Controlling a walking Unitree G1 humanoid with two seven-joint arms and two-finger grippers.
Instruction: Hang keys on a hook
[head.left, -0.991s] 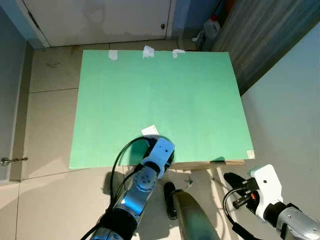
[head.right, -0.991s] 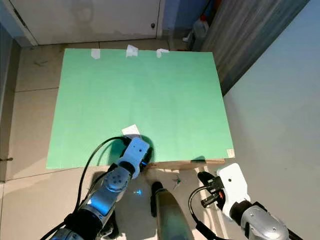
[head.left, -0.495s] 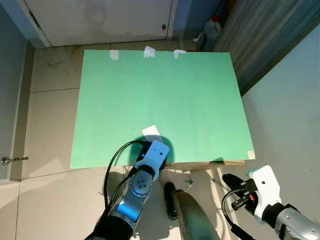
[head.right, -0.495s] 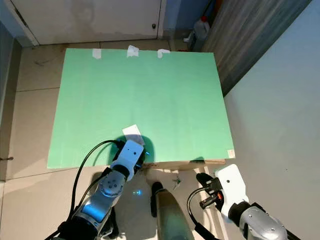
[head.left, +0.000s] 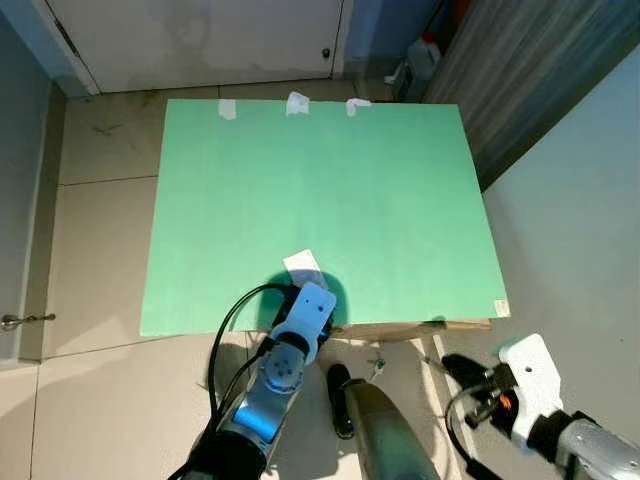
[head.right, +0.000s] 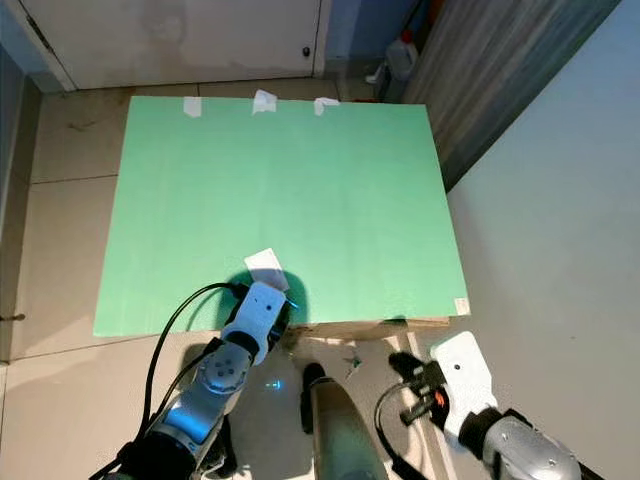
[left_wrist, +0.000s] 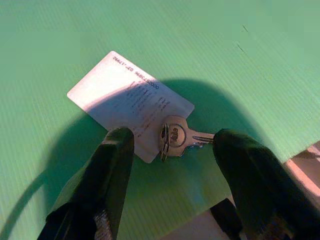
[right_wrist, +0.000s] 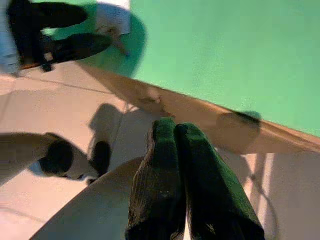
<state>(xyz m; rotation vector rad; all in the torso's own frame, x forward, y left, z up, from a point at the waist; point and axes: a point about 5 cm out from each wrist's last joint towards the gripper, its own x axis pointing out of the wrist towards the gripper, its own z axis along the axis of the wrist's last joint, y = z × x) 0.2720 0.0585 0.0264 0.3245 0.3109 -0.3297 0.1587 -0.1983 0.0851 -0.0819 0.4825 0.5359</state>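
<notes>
A flat green ribbed mat (head.left: 320, 200) covers the wooden table (head.left: 420, 327). Near its near edge lies a white card (left_wrist: 129, 104) with small unreadable print, a silver key (left_wrist: 176, 138) on its corner. The left gripper (left_wrist: 172, 150) hangs wide around the key. The right gripper (right_wrist: 175, 170), fingers pressed together, sits below the table's right corner.

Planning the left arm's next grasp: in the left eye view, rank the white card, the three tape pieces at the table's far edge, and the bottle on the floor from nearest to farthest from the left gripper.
1. White card, just ahead of the left gripper on the green table.
2. Tape pieces, along the table's far edge.
3. Bottle, on the floor beyond the far right corner.
</notes>
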